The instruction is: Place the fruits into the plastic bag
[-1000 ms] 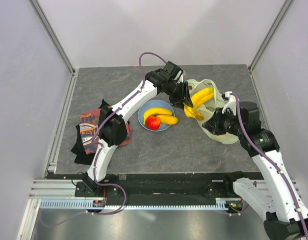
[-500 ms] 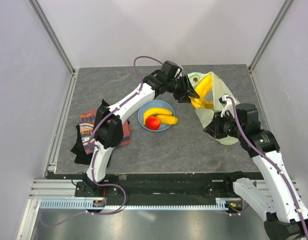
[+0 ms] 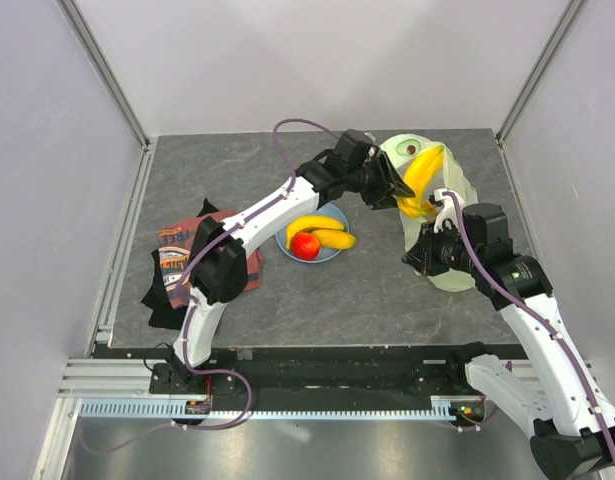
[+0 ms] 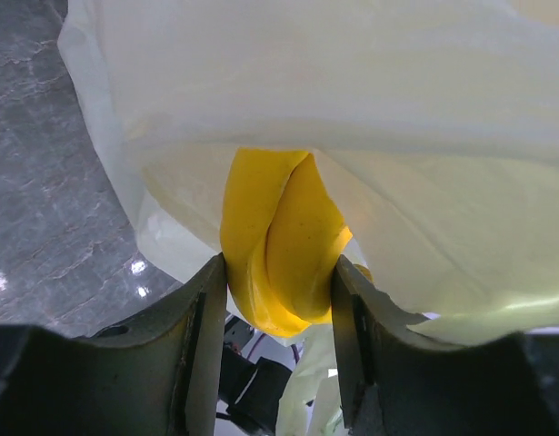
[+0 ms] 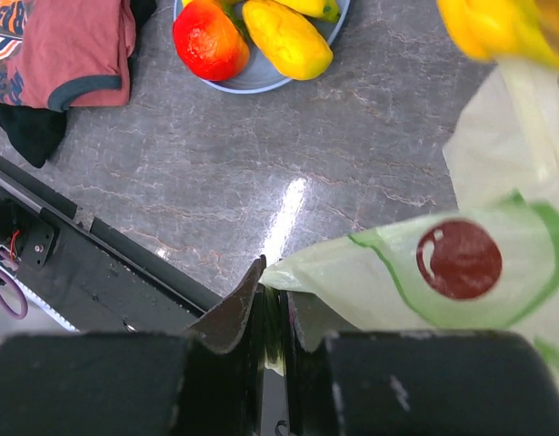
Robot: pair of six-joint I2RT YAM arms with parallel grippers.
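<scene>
Fruits: 1 banana bunch [image 3: 420,180] in hand, the rest on the blue plate [image 3: 285,242] mid-counter, i.e. 2 more yellow fruits [image 3: 322,228] + 1 red fruit [image 3: 305,245]. No green one visible in any view.

Plastic bag [image 3: 449,275] sits at 2 o'clock on the counter [image 3: 367,300] in the top view. Left arm [image 3: 277,200] reaches across to it. Left jaws are clamped on the banana bunch, 1 pad each side per wrist cam, no gap. Bag film drapes over the bunch's far end, so it's at the mouth and prob partly in; how deep, can't tell. Right jaws are closed on the bag's edge, pinching thin film at the bag's 6 o'clock side and holding the mouth up. Can't see if anything's already inside. Red T-shirt [image 3: 177,255] at 9 o'clock, not involved.

Step, IMO: inserting the bunch. Early in the task, at least 2 fruits left on the plate.

Next move needs:
- push the bunch further past the lip, toward 1 o'clock
- open left jaws only once the bunch is fully under film, else it lands on the counter
- right pinch must hold or the mouth collapses
- retract left straight back toward 8 o'clock; thin film could snag on the jaws
- then go for the plate
</scene>
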